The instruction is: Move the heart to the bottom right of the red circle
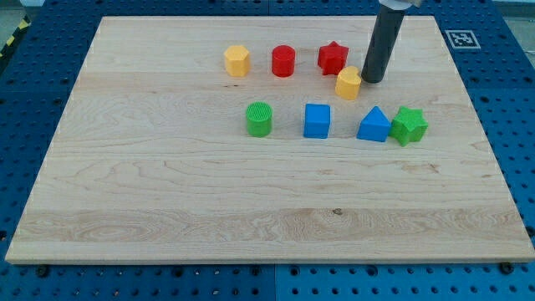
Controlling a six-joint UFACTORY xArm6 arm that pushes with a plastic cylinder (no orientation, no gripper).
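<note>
A pale wooden board [167, 184] with visible grain fills most of the view; it lies on a blue perforated table surface [33, 100] that shows along every edge; a black-and-white marker tag [461, 38] sits just beyond the board's corner at the view's top right, and a strip of yellow-and-black tape [12, 38] shows at the view's top left

My tip [372, 81] comes down from the view's top as a straight dark rod and rests on the board; it carries no jaws, so there is nothing to open or close and it holds nothing; it stands just to the view's right of the yellow heart [349, 83], touching it or nearly so

The yellow heart lies below and to the view's right of the red star [333, 58], close to it, and well to the view's right of the red circle [283, 61]; the yellow hexagon [237, 60] sits at the view's left of the red circle, the three forming a row near the top of the board

A second row lies lower: a green circle [259, 119], a blue square [317, 120], a blue triangle [374, 124] and a green star [409, 124], the last two touching or almost touching
</note>
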